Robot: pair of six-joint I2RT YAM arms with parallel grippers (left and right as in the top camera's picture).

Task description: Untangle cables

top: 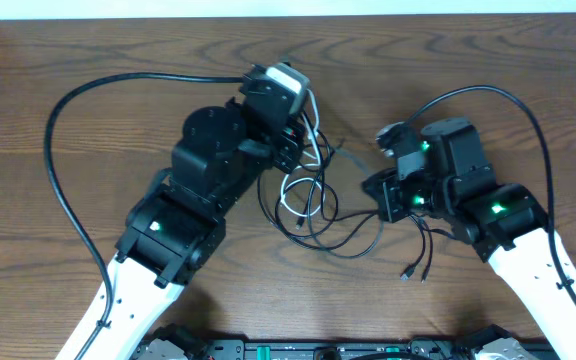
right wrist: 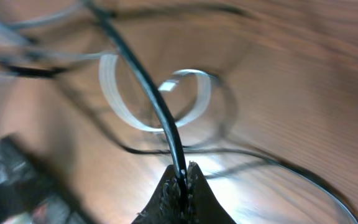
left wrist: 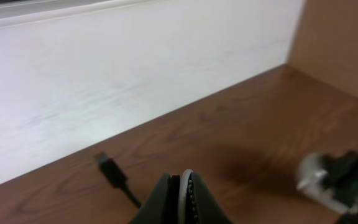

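Right gripper (right wrist: 184, 182) is clamping a black cable (right wrist: 146, 87), jaws closed tight on it. Left gripper (left wrist: 182, 186) is sitting pinched together, apparently gripping the white cable (right wrist: 112, 93). The tangled cables (top: 318, 215) are lying on the table (top: 68, 60) between the two grippers, with the white loop sitting inside the black loops. Two plug ends (top: 408, 272) are trailing loose by the right arm. Another black plug (left wrist: 107, 167) is resting just beyond the left fingertips.
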